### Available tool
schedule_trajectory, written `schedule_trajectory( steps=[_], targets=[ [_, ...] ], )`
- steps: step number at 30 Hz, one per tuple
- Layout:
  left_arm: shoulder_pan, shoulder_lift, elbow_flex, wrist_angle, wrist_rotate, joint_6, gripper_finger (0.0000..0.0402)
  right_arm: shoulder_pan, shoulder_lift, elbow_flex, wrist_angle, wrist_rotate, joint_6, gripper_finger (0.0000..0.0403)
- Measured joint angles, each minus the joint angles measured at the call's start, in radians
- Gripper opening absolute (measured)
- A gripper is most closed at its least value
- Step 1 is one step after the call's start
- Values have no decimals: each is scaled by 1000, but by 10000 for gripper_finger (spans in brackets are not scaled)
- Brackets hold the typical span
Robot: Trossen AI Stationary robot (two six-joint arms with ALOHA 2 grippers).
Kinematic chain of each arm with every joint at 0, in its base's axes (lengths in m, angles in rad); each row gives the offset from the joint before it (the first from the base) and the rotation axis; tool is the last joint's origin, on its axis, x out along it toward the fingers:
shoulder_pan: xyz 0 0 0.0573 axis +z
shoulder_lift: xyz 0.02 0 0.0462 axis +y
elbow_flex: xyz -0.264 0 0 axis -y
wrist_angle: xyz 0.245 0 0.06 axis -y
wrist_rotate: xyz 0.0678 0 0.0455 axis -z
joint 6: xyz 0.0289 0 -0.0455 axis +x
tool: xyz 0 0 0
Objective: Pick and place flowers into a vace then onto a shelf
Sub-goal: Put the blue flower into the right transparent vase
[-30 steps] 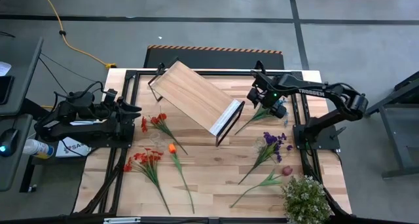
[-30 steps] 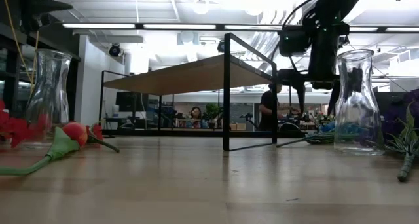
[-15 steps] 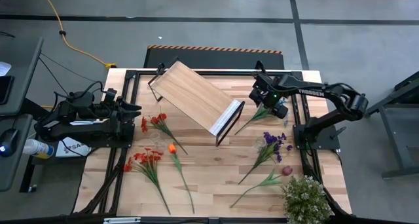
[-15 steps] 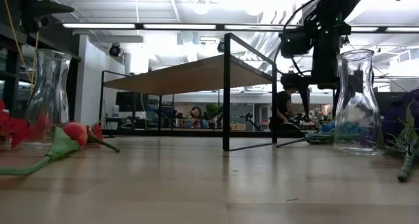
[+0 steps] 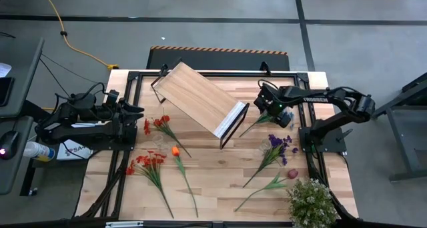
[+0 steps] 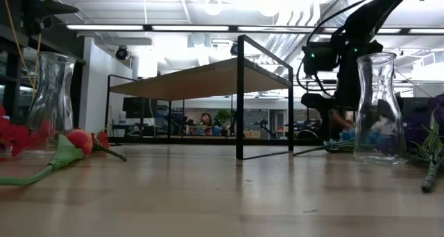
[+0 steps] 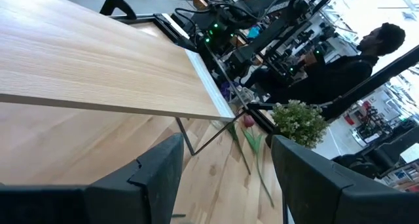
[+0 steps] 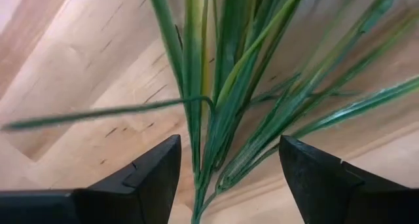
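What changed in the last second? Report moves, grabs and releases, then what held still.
The right gripper has come down over the blue flower's green stems, fingers open on either side, not yet closed. Nothing was grabbed or released. The left gripper, the shelf and the other flowers have not moved.

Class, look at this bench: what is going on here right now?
The right hand, open, is down over a blue flower's green leaves beside the shelf, not yet gripping. The left hand waits open at the table's left edge. The other flowers lie on the table; both vases are empty.
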Motion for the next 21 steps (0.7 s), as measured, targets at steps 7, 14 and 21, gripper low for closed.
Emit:
schedule_trajectory(
  steps=[7,14,21],
  targets=[
    [0,0,0,0,-22,0,264,0,0,-8,-3,0,0,248],
    [0,0,0,0,-41,0,264,0,0,-8,-4,5,-1,248],
    [0,0,0,0,-41,0,264,-1,0,-8,-4,33,-4,243]
  ],
)
